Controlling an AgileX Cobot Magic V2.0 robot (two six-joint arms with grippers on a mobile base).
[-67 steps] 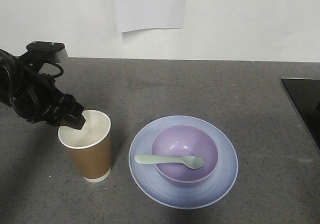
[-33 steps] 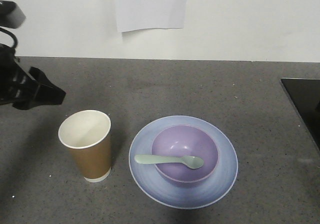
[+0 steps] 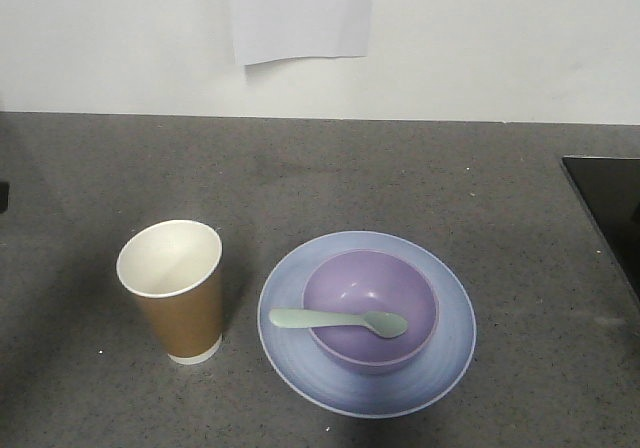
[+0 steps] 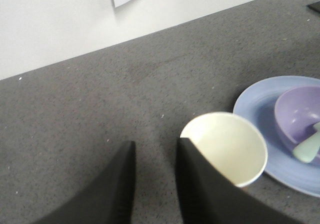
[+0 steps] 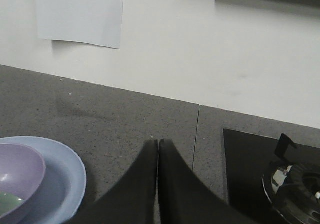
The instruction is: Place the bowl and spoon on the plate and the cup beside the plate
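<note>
The light blue plate [image 3: 440, 368] lies on the grey counter with the lavender bowl [image 3: 370, 303] on it. A pale mint spoon [image 3: 335, 320] rests across the bowl's rim, handle pointing left. The brown paper cup [image 3: 175, 293] stands upright just left of the plate. Only the tip of my left gripper shows in the front view. In the left wrist view my left gripper [image 4: 156, 145] hangs open and empty above the counter, left of the cup [image 4: 225, 144], with plate [image 4: 252, 104] and bowl [image 4: 295, 109] further right. My right gripper [image 5: 158, 143] is shut and empty, right of the plate [image 5: 65, 176].
A black stove top [image 3: 610, 203] sits at the counter's right edge, with a burner [image 5: 295, 184] in the right wrist view. A white sheet of paper [image 3: 300, 13] hangs on the wall behind.
My left arm has let go of the cup's rim, drawn back to the left and nearly left the front view. The cup, plate, bowl and spoon have stayed put.
</note>
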